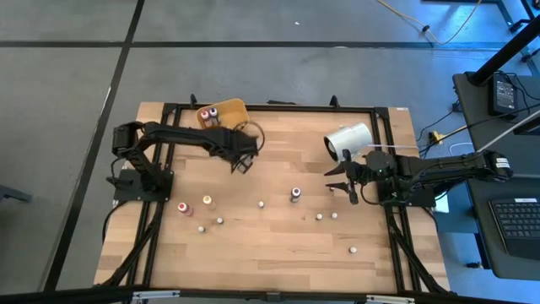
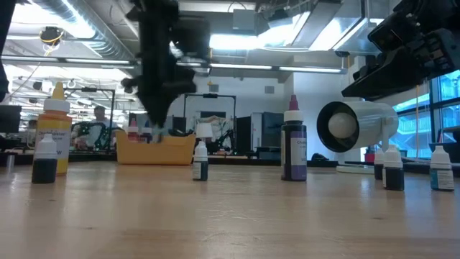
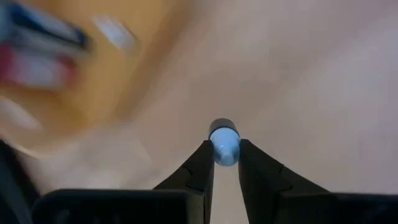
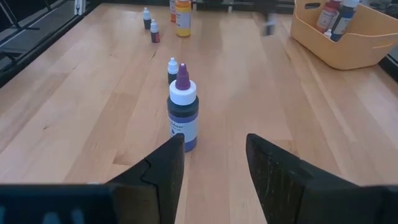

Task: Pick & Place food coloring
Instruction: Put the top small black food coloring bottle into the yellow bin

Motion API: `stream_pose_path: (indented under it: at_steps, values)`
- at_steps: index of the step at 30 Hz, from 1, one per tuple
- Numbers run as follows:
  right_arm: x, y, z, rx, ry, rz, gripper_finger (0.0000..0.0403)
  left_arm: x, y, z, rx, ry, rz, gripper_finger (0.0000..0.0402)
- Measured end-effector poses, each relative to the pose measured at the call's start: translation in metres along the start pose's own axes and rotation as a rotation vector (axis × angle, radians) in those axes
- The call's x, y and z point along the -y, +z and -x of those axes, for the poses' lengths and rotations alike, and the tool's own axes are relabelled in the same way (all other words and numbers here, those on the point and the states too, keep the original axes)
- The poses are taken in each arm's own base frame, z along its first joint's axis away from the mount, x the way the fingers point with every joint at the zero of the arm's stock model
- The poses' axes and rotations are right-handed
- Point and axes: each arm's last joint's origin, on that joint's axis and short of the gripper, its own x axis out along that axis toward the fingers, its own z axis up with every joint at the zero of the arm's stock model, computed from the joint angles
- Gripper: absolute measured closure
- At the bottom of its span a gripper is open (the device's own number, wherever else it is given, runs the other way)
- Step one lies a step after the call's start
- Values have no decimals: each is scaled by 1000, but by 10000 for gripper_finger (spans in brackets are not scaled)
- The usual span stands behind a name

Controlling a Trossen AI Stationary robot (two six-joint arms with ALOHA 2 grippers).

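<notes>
A small bottle (image 3: 224, 144) sits clamped between the left gripper's (image 3: 224, 163) fingertips, long axis running out past the tips, pale cap end toward the wrist camera, while the right gripper (image 4: 214, 160) hangs with fingers spread, a purple bottle (image 4: 183, 111) upright just beyond them.

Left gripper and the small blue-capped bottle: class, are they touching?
Touching. The left wrist view shows the left gripper with both fingers pressed against the small bottle, no gap either side.
</notes>
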Motion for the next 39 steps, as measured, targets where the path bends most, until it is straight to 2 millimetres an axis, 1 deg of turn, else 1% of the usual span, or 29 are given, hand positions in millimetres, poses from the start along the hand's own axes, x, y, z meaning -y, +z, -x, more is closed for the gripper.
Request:
stream_pose_path:
  at_steps: [4, 6, 11, 16, 18, 22, 28, 33, 39]
  values:
    - [0, 0, 0, 0, 0, 11, 228, -15, 32, 15, 157, 87, 130, 349]
    - [0, 0, 0, 0, 0, 11, 228, -24, 44, 17, 190, 103, 179, 349]
    - [0, 0, 0, -2, 0, 11, 228, -46, 69, 7, 226, 73, 251, 348]
    - [0, -1, 0, -8, 0, 10, 228, -60, 84, -15, 196, 54, 310, 347]
    - [0, -1, 0, -9, 1, 12, 228, -66, 88, -23, 166, 40, 330, 346]
    - [0, -1, 0, -11, 1, 13, 228, -70, 92, -42, 122, 60, 343, 343]
    - [0, -2, 0, -19, 1, 17, 228, -69, 94, -66, 66, 80, 343, 333]
    - [0, -2, 0, -19, 1, 18, 228, -64, 94, -73, 51, 61, 336, 329]
    - [0, -2, 0, -19, 1, 18, 228, -62, 94, -70, 66, 70, 320, 328]
